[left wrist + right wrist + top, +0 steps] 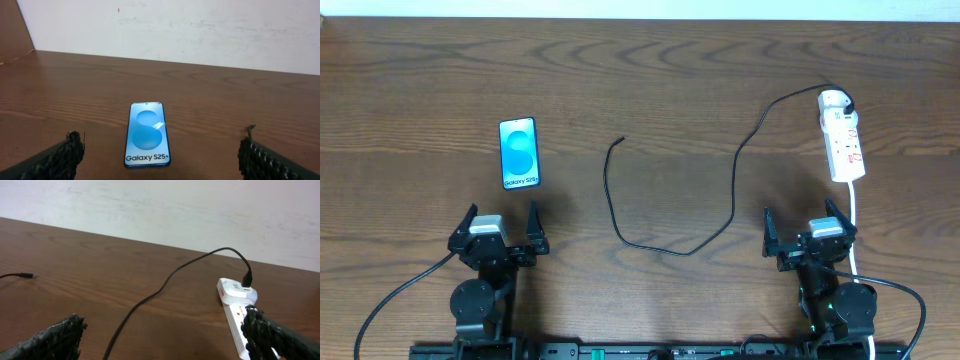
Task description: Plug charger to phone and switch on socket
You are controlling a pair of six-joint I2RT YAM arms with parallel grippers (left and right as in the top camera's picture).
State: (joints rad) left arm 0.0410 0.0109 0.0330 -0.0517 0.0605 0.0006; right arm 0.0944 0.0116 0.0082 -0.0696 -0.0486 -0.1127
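Observation:
The phone [518, 153] lies flat, blue screen up, on the left of the table; in the left wrist view it [147, 134] lies just ahead of my open left gripper [501, 227] [161, 150]. The black charger cable [732, 190] runs from the socket [842, 143] in a long loop to its free plug [621, 139] at mid-table. In the right wrist view the cable [150, 296] and the socket [235, 309] lie ahead, and the plug [26, 275] shows at far left. My right gripper [808, 229] [162, 332] is open and empty, near the socket's near end.
The socket's white cord [855, 225] runs toward the front edge, beside my right arm. A white wall [175, 25] stands behind the table's far edge. Bare wood [640, 70] lies between phone and cable.

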